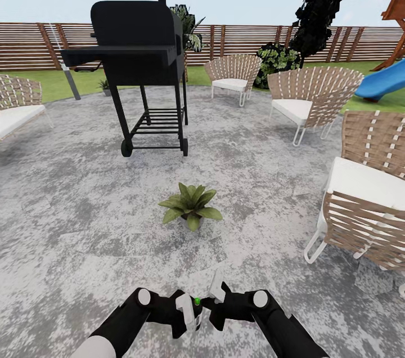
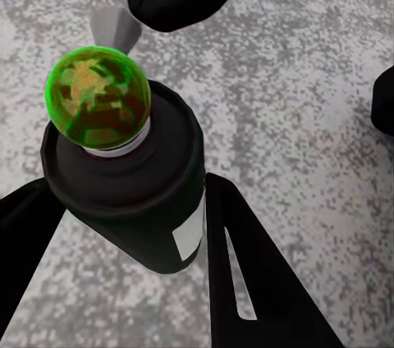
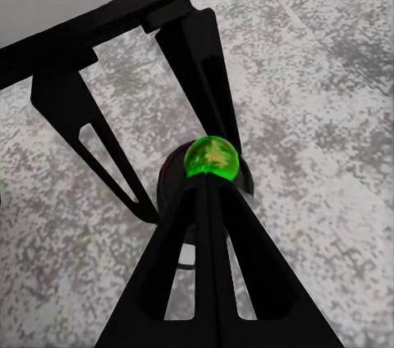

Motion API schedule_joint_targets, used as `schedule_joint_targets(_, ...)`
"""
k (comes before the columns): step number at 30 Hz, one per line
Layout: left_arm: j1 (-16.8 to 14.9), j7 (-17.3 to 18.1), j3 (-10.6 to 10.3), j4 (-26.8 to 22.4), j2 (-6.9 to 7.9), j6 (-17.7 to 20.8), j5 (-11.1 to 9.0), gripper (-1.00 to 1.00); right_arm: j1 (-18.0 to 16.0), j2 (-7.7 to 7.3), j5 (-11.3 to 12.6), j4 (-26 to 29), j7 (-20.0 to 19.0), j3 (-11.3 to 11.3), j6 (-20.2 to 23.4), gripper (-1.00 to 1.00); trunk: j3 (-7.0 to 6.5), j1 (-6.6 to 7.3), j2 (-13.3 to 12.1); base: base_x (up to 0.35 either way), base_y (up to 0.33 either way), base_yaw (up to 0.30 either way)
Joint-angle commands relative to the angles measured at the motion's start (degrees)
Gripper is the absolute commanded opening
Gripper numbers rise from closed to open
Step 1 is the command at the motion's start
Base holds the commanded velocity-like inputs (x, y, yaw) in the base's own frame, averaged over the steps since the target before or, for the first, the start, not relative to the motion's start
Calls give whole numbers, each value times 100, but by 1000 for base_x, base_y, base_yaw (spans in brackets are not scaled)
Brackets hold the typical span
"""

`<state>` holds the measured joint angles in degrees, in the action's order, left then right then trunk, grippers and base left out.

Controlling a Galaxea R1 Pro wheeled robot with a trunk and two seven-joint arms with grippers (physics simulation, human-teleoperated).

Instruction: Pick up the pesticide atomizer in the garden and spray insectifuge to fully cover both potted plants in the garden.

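Left pincer (image 2: 123,233) clamped on dark green atomizer bottle (image 2: 123,176), right pincer (image 3: 209,200) state can't tell. 1 leafy green potted plant (image 1: 190,206) ahead on patio; next, roll closer, aim nozzle, spray.

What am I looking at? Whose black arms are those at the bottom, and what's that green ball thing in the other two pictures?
The black arms belong to a robot on wheels, in a computer-made garden. The big picture comes from a camera on its head, looking down over both arms. The two smaller pictures come from cameras near the jaws at the end of each arm. On the grey patio stand a black grill, woven chairs and a little potted plant. The left jaws are closed around a small dark spray bottle, the pesticide atomizer. The green ball is its top. The right jaws are shut, with their tip close by that top; I can't tell if they touch it.
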<state>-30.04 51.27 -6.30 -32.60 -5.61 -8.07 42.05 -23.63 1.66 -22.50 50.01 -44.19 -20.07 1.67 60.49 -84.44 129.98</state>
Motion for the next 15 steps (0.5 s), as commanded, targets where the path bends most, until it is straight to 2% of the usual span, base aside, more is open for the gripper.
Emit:
schedule_joint_targets(1, -2, 5, 7, -8, -2, -55, 58, -100, -2, 1, -27, 9, -22, 3, 18, -100, 5, 1, 2, 0, 0, 0)
schedule_joint_targets(9, 6, 6, 2, 4, 18, -51, 59, -100, -2, 1, -27, 9, -23, 3, 18, -100, 5, 1, 2, 0, 0, 0)
schedule_joint_targets(13, 19, -2, -16, 66, 68, -47, 112, -100, -2, 1, -27, 9, -21, 3, 18, -100, 5, 1, 2, 0, 0, 0)
schedule_joint_targets(15, 37, -9, -19, 80, 156, -40, 134, -100, -2, 1, -27, 9, -24, 3, 18, -100, 5, 1, 2, 0, 0, 0)
